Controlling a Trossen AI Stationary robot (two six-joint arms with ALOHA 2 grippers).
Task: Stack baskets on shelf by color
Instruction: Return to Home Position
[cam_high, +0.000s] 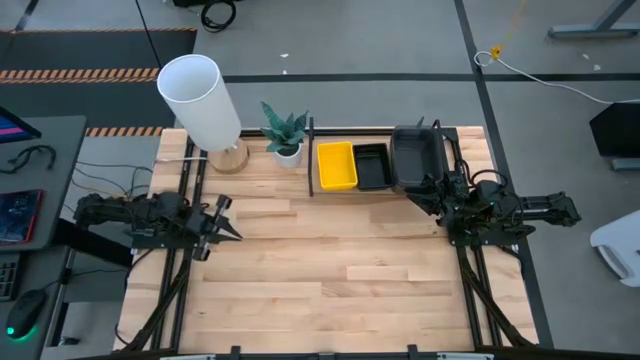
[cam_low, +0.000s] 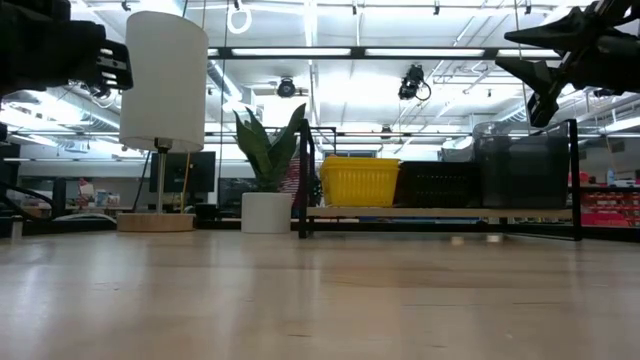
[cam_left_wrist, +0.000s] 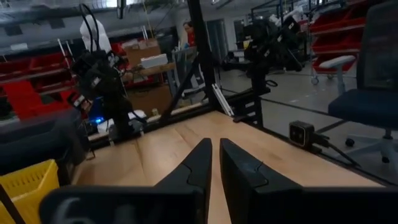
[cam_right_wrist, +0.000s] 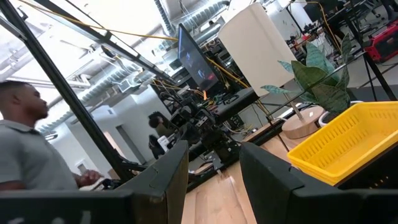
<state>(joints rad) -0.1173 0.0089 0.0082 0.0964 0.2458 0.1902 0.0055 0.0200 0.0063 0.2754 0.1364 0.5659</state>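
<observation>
Yellow basket (cam_high: 337, 165), black basket (cam_high: 372, 167) and grey basket (cam_high: 413, 160) sat side by side on the shelf (cam_high: 311, 157). The left end effector (cam_left_wrist: 215, 146) hung pressed together above the surface (cam_high: 330, 262); the right end effector (cam_right_wrist: 214, 150) was spread.

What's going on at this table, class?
A robot is idle at a table with baskets. The yellow basket, black basket and grey basket sit side by side on the shelf at the table's far edge. The right end effector is open and empty, near the grey one. The left end effector hangs over the table's left side, holding nothing.
</observation>
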